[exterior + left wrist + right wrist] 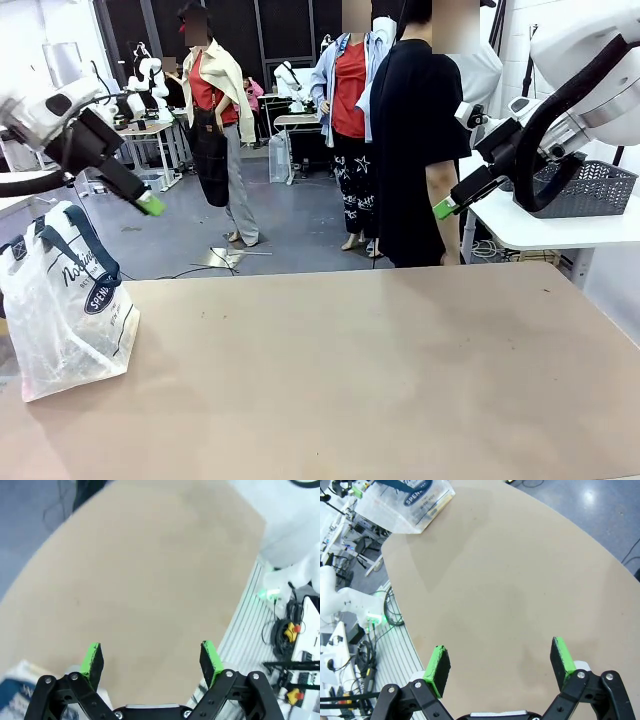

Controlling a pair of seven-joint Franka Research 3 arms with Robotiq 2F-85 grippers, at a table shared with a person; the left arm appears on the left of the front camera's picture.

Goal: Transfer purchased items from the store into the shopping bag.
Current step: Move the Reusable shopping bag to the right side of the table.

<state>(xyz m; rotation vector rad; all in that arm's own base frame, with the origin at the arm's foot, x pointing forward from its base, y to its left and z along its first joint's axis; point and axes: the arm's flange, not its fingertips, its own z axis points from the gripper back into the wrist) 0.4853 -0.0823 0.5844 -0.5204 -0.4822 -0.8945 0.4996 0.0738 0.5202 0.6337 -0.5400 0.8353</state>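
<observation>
Shopping bag (62,300) — it stands upright at the table's (350,370) left edge, mouth up and ready to load, we judge; basket (585,188) sits well apart on a white side table (560,232) at the far right. Left gripper (152,205) and right gripper (445,208) hang raised, jaws wide, holding nothing — we have bare tabletop between them for moving.

- We see the shopping bag (65,300) cut off at the front view's left edge, its cursive lettering only partly legible.
- In the right wrist view the top edge crops the bag, leaving part of its oval logo.
- The right arm hides a small part of the store (590,190).
- The person's (425,150) lower body sits behind the table (350,380).
</observation>
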